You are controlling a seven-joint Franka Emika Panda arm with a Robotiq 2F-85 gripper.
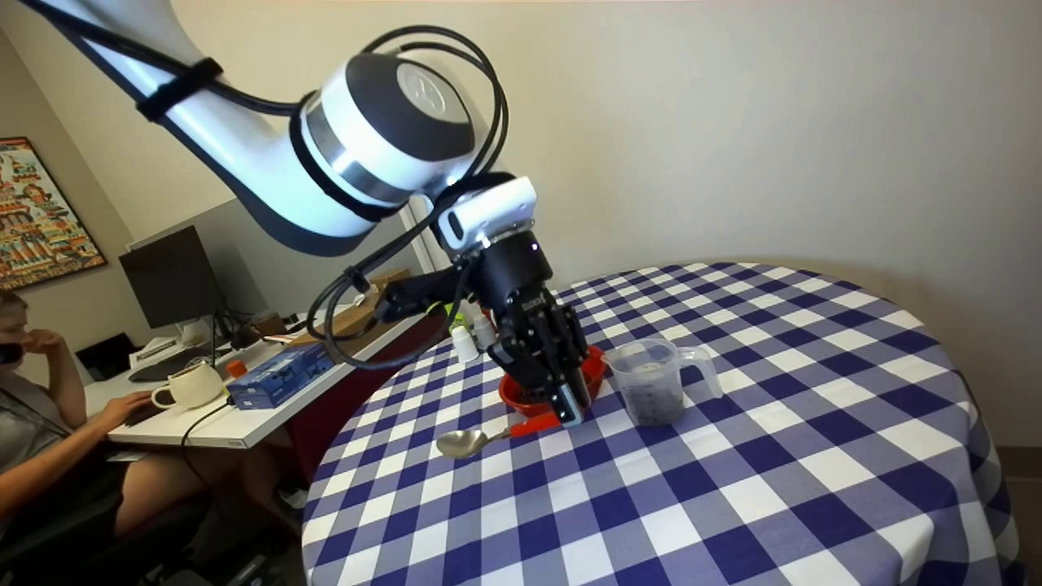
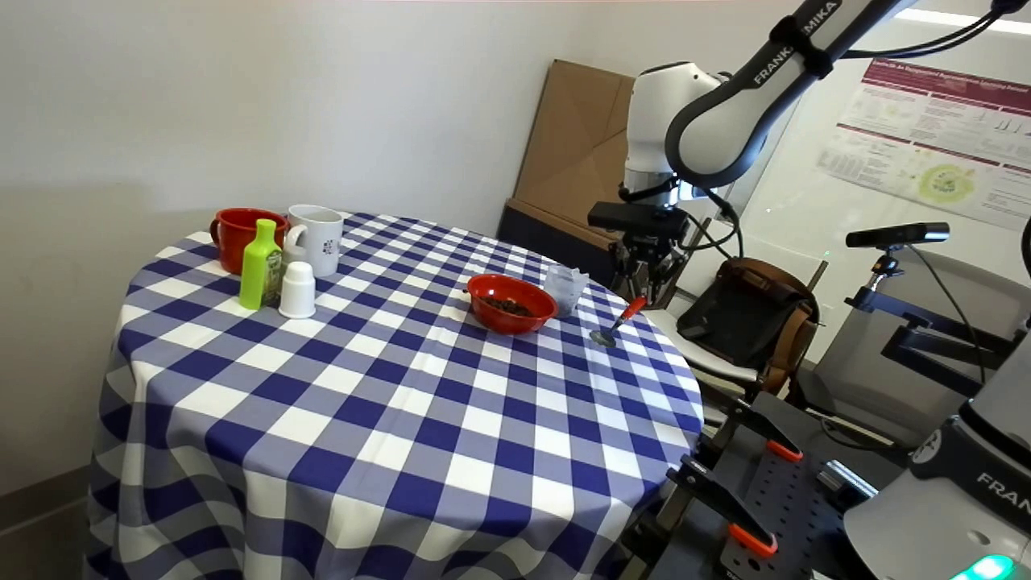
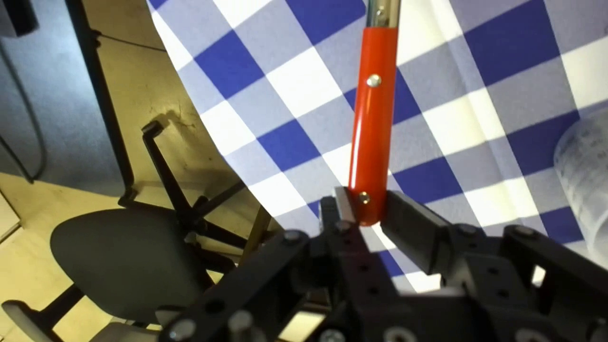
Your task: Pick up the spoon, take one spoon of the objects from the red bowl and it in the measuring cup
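Currently, arm [image 1: 374,146]: reaching down from an upper corner in both exterior views; forearm slanting, wrist bent, the last link dropping steeply toward the counter [image 1: 733,488].
Claw [image 3: 366,209]: fingers downward, low over the counter. In an exterior view its black body [image 1: 521,285] leans a little, tips toward the right of the frame. Clenched on the spoon [image 3: 374,123], one finger against each side of the handle's end.
Wrist view: the claw enters from the bottom edge; the handle runs almost straight up from its tips.
Spoon: held by its red-orange handle and sloping, the greyish scoop [image 2: 603,338] lower than the grip in an exterior view. Whether the scoop touches the counter, I cannot tell.
Red bowl [image 2: 509,325]: upright on the counter, near the spoon.
Dark bits [image 2: 509,306]: gathered in the bottom of the red bowl, too small to tell apart.
Measuring cup [image 1: 651,391]: clear, upright, just beside the red bowl; part of it shows at the wrist view's right edge.
Counter: covered in blue-and-white check.
Group well apart from the bowl: red mug [image 2: 238,242], white mug [image 2: 322,242], green bottle [image 2: 258,270], white container [image 2: 298,292].
Desk [image 1: 232,427]: a person [image 1: 37,448] sits at it, beside a blue box [image 1: 281,376].
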